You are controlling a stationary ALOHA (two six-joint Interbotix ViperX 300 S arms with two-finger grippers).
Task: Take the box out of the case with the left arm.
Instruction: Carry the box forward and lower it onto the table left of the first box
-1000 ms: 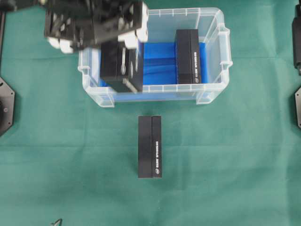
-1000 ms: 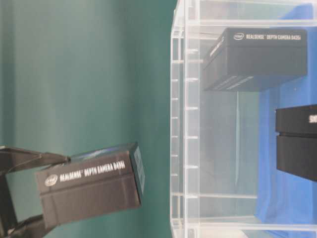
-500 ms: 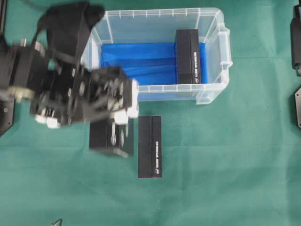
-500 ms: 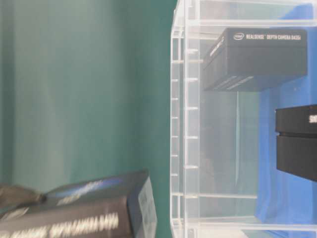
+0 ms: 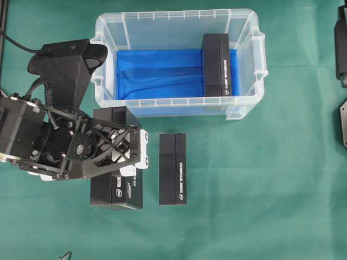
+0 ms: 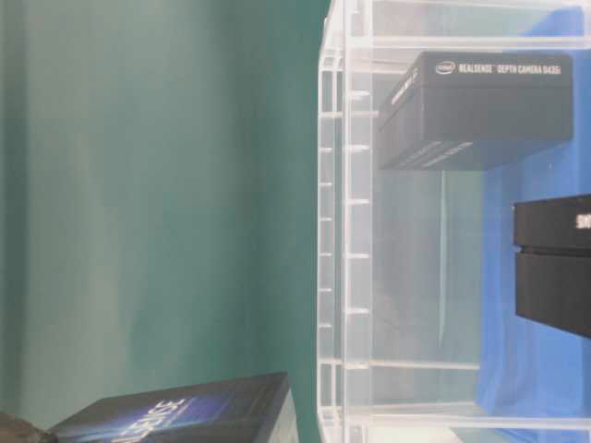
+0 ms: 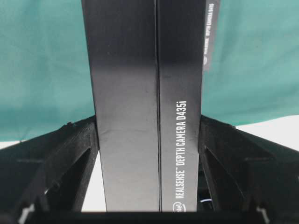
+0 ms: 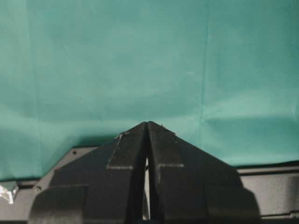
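**Black box held over the cloth, outside the clear tub**

Seen from above, the left gripper (image 5: 126, 162), a black lattice with white pieces, hangs over a green cloth (image 5: 260, 189) in front of a clear plastic case (image 5: 246, 65) with a blue floor. Its jaws are clamped on the two long sides of a slim black box (image 5: 116, 189), which is now outside the case, near its front left corner. In the left wrist view the box (image 7: 149, 107) fills the gap between the two fingers, its white lettering running along one face. Whether it already rests on the cloth cannot be told.

A second black box (image 5: 172, 169) lies flat on the cloth just to the right of the held one, apart from it. A third (image 5: 217, 64) sits inside the case against its right end.

The right gripper (image 8: 147, 128) shows only in its own camera, jaws pressed together, holding nothing.

The box looks like stiff, smooth cardboard, probably light and a little slippery. A squeeze across the narrow width at mid-length, as here, seems the steadiest hold; too hard a pinch might dent the walls.
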